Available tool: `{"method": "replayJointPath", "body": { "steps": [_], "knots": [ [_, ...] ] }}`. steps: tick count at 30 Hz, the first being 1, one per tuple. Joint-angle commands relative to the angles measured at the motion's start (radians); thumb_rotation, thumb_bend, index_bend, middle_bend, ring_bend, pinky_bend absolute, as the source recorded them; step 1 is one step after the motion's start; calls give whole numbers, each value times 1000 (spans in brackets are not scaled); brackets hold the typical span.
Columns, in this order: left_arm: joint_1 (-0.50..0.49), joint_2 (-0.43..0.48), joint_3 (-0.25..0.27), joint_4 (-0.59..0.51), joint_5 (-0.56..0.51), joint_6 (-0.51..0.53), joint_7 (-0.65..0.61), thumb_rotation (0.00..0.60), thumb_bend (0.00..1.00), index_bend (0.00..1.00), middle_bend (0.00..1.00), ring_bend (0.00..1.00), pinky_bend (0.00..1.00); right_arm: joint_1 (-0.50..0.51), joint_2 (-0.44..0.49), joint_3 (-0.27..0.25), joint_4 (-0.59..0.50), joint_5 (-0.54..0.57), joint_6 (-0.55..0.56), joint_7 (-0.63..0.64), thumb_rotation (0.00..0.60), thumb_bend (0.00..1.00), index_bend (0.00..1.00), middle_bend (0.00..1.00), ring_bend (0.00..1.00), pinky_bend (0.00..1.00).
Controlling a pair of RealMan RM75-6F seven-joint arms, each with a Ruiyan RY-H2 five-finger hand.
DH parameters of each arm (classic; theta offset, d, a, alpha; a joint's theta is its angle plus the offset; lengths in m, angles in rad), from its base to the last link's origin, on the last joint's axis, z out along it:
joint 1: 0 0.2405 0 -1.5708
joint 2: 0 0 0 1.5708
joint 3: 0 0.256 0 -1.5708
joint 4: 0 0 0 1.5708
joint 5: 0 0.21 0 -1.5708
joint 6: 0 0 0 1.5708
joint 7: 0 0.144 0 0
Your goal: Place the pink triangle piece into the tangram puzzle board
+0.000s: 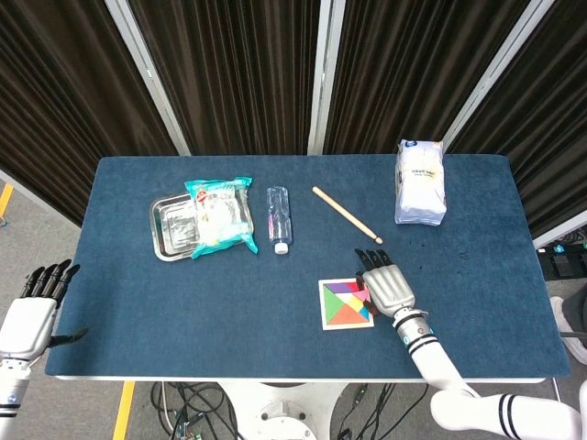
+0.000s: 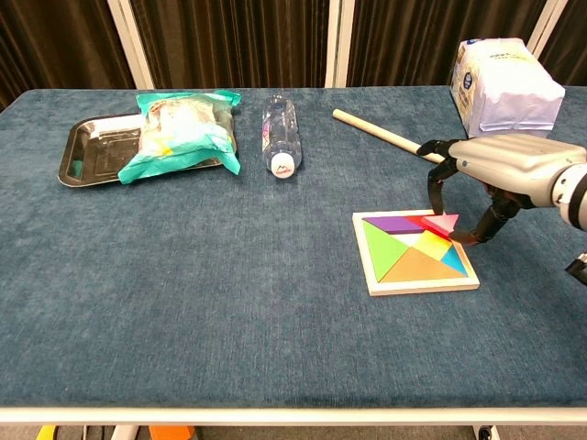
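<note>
The pink triangle [image 2: 442,223] is pinched by my right hand [image 2: 500,165] just over the upper right corner of the tangram board [image 2: 422,286]. The board is a wooden-framed square filled with coloured pieces. Whether the triangle touches the board I cannot tell. In the head view my right hand [image 1: 385,286] covers the right edge of the board [image 1: 322,304] and partly hides the triangle. My left hand [image 1: 32,312] hangs off the table's front left corner, its fingers apart and holding nothing.
A metal tray [image 2: 92,151] with a green snack bag [image 2: 183,133] on it sits at the back left. A plastic bottle [image 2: 280,133] lies beside it. A wooden stick [image 2: 381,136] and a white package [image 2: 504,87] lie behind the board.
</note>
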Motion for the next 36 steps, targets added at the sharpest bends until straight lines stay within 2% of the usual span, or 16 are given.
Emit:
{"method": "replayJointPath", "body": {
  "steps": [1,11,36],
  "knots": [
    [0,1,1,3,2,-1,-5,600,0,0,0,0,0,8,-21,3,-21,31,32,-35,600,254,582,18,0,0],
    [2,1,3,17,4,-2,-33,600,0,0,0,0,0,33,-80,4,-38,140,98,-126,600,263,586,20,0,0],
    [6,1,3,37,3,-1,-61,600,0,0,0,0,0,100,-155,34,-32,268,196,-242,600,281,591,20,0,0]
  ]
}}
